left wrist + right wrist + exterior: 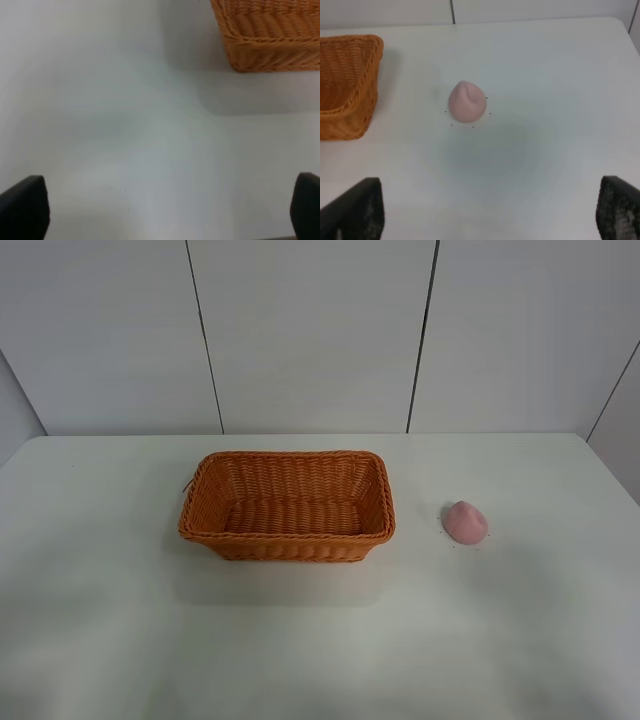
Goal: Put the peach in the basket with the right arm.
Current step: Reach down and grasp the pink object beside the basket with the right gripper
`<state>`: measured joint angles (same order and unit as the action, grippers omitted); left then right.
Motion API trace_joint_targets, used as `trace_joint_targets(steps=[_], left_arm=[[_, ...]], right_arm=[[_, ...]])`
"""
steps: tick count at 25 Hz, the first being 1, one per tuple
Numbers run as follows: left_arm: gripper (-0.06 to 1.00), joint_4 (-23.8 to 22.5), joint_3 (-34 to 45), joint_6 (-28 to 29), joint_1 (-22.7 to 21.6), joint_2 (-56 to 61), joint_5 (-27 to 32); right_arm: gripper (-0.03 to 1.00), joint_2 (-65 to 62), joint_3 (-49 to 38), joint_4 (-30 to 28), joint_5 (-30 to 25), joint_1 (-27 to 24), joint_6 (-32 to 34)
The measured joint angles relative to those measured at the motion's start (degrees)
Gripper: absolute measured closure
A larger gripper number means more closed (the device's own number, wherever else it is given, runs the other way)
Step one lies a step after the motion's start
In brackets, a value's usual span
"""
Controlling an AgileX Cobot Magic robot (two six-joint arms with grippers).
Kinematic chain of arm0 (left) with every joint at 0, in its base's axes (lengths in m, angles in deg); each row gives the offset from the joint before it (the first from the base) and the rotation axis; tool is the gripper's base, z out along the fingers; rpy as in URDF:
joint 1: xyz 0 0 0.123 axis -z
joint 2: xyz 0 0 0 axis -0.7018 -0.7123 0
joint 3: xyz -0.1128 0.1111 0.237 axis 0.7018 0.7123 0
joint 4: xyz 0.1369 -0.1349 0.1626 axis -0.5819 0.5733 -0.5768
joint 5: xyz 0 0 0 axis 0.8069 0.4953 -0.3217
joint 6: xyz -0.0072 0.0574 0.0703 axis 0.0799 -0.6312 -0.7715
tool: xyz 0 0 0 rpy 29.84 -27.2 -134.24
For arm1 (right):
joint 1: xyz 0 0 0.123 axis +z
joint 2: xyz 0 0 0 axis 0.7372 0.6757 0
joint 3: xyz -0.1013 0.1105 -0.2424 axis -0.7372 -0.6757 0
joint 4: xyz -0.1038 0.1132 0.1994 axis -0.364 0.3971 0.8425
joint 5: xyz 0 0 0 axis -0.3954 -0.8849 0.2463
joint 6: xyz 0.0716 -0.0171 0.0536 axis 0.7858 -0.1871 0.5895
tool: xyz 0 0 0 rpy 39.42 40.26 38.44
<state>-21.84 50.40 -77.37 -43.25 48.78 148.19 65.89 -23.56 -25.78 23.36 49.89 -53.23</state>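
Note:
A pink peach [465, 522] lies on the white table to the right of the orange-brown wicker basket [288, 505], apart from it. The basket is empty. Neither arm shows in the high view. In the right wrist view the peach [467, 102] rests ahead of my right gripper [490, 212], whose two black fingertips [355, 210] stand wide apart at the frame's lower corners, nothing between them. The basket's corner [347, 85] shows beside it. My left gripper [160, 210] is open over bare table, with a basket corner [270, 35] ahead.
The white table [300, 640] spreads around both objects. Its back edge meets a panelled white wall [310, 335].

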Motion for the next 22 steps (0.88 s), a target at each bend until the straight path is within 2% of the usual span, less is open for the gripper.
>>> trace_joint_targets(steps=[14,17,20,22], left_arm=[[-0.04,0.0,0.0,0.0,0.0,0.0,0.0],[-0.04,0.0,0.0,0.0,0.0,0.0,0.0],[-0.04,0.0,0.0,0.0,0.0,0.0,0.0],[-0.04,0.0,0.0,0.0,0.0,0.0,0.0]], right_arm=[[0.31,1.3,0.9,0.0,-0.3,0.0,0.6],[0.31,7.6,4.3,0.0,0.0,0.0,1.7],[0.31,18.5,9.1,-0.7,0.3,0.0,1.7],[0.31,30.2,14.8,-1.8,0.9,0.0,1.7]])
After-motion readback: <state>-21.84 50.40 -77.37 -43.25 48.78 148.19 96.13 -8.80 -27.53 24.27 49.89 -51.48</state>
